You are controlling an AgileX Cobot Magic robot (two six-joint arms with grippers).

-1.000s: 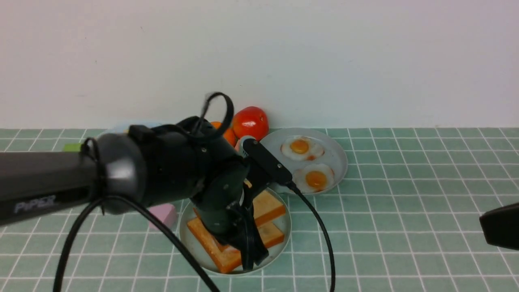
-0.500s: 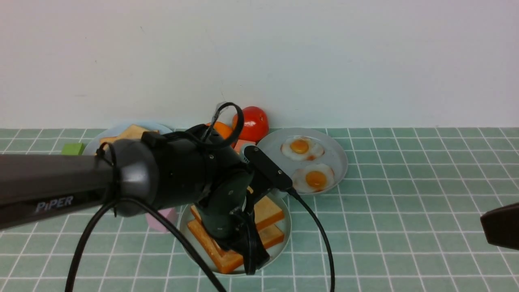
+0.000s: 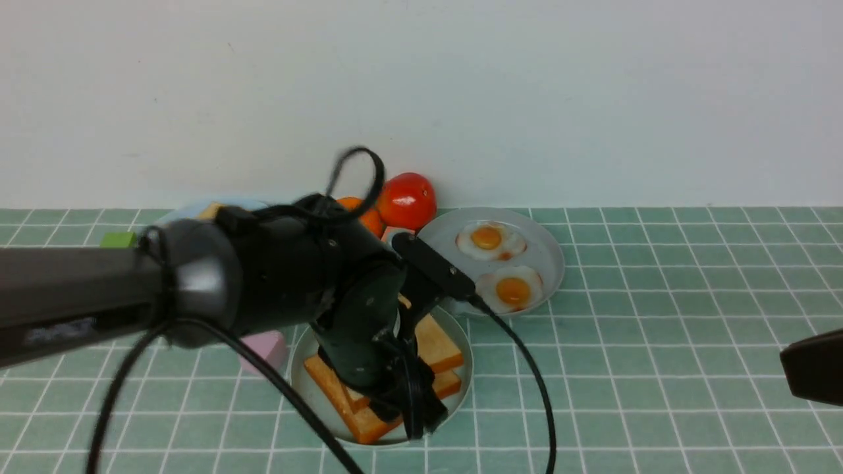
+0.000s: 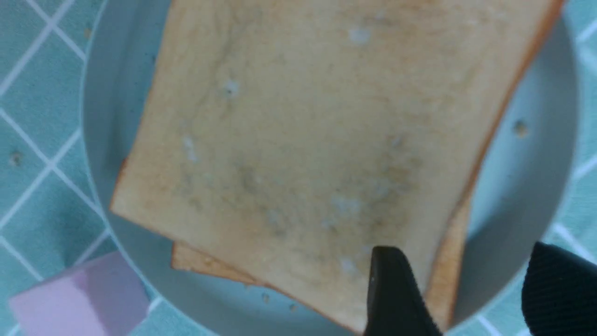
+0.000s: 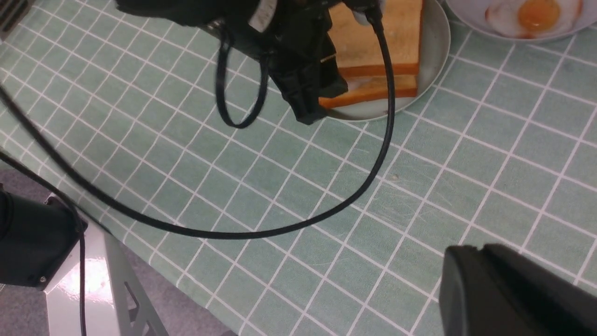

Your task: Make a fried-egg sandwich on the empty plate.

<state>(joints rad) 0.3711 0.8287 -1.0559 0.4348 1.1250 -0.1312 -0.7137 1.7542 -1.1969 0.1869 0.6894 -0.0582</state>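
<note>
Two golden toast slices [image 3: 438,342] lie stacked on the pale mint plate [image 3: 462,388], the top slice [image 4: 303,140] askew over the lower one [image 4: 205,265]. In the right wrist view a thin pale layer [image 5: 355,83] shows between the slices [image 5: 378,42]. My left gripper [image 3: 413,418] hangs over the stack's near corner, open [image 4: 475,289], with one finger [image 4: 396,294] above the top slice and the other beyond the plate rim [image 4: 522,210]. Nothing is in its jaws. My right gripper [image 3: 813,365] hovers high at the right edge, its fingers pressed together [image 5: 485,252] and empty.
A grey-blue plate [image 3: 552,260] behind holds two fried eggs [image 3: 512,289]. A tomato [image 3: 408,197] and an orange [image 3: 367,217] sit at the wall. A pink block [image 3: 267,349] lies left of the mint plate, a green block [image 3: 117,238] far left. A cable [image 3: 527,382] trails over the tiles.
My left gripper has opened and let go of the top toast slice, which now rests on the stack. The right gripper has not moved.
</note>
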